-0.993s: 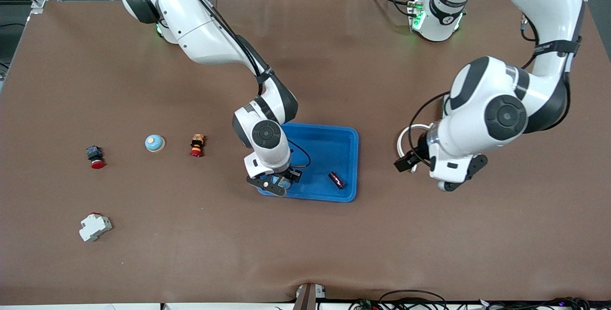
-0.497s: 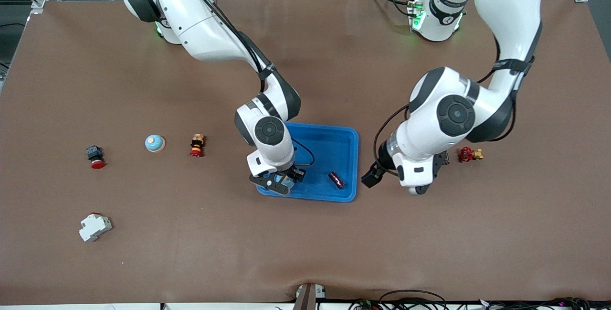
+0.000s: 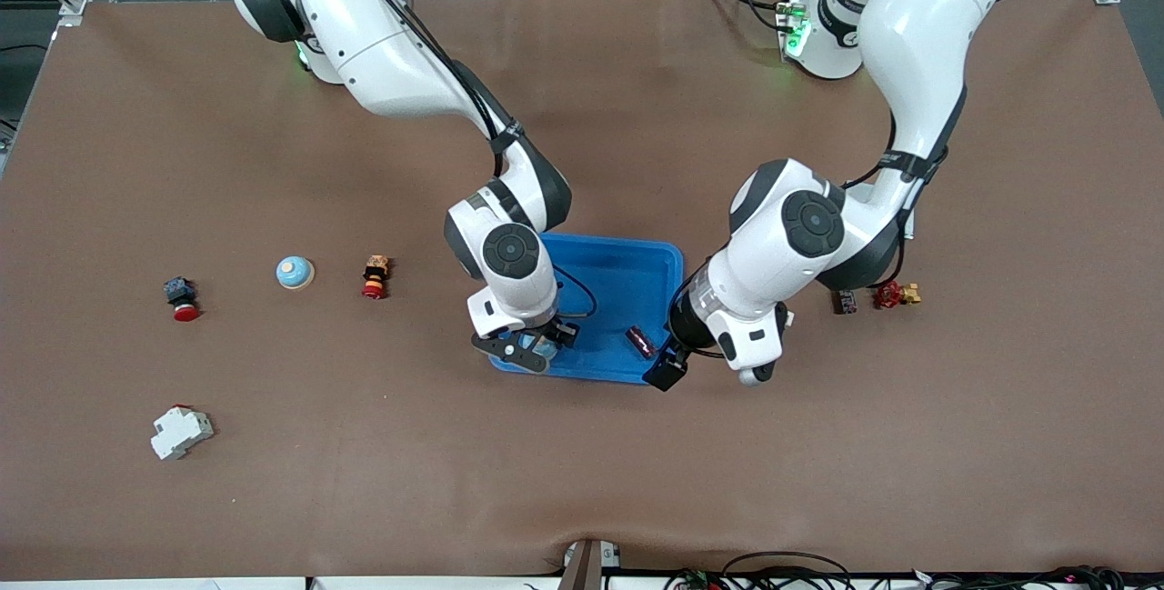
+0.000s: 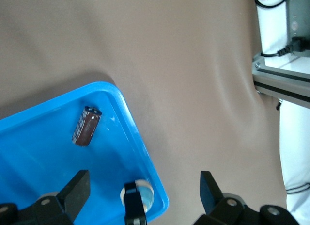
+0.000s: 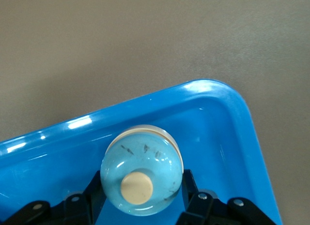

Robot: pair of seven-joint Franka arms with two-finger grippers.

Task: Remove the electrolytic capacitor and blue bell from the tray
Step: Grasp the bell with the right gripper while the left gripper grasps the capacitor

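Right gripper point(image 3: 527, 352) was clamped on the light-blue bell point(image 5: 142, 170), low over the blue tray's point(image 3: 627, 265) camera-side corner. The capacitor point(image 3: 641, 342) lay in the tray. Left gripper point(image 4: 143, 193), fingers spread wide, had swung in over the tray's corner nearest the left arm.

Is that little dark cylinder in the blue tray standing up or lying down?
Lying down. The capacitor rests on its side on the floor of the blue tray, its long body flat against the bottom, near the wall toward the left arm's end.
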